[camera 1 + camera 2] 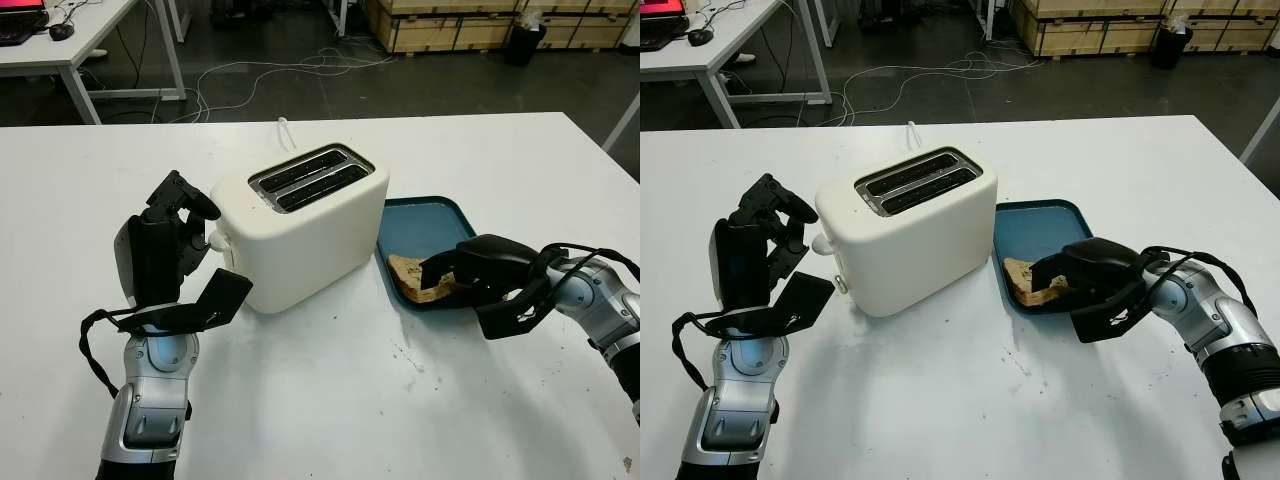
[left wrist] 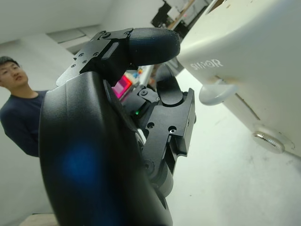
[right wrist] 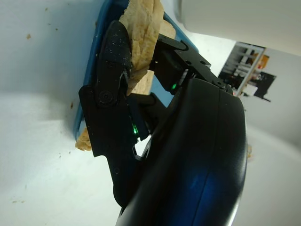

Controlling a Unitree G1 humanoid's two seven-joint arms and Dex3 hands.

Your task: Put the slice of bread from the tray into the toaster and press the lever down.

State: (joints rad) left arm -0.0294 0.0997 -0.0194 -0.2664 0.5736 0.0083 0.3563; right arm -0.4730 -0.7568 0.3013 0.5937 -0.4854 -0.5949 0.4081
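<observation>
**Bread between fingers at tray's near edge**

Slice of bread (image 1: 412,277) between right hand's still-open fingers (image 3: 114,52), low in the blue tray (image 1: 425,222); far end hidden under the black shell. Beside toaster (image 1: 300,225) lever (image 2: 217,90): left hand (image 1: 165,245), fingers (image 2: 150,44) curled, holding nothing, above white tabletop (image 1: 330,400). Slots visibly empty.

A: What do the arms look like?
B: Silver-grey metal forearms, each ending in a glossy black shell. The left hand (image 1: 170,245) has matte black, blocky fingers with small screws at the knuckles; a black cable loops off its wrist toward 9 o'clock.
A: And the right hand (image 1: 1095,285)?
B: Same black casing, with a small white mark on its flat plate, cables arching over the wrist, and a green light glowing inside.
</observation>
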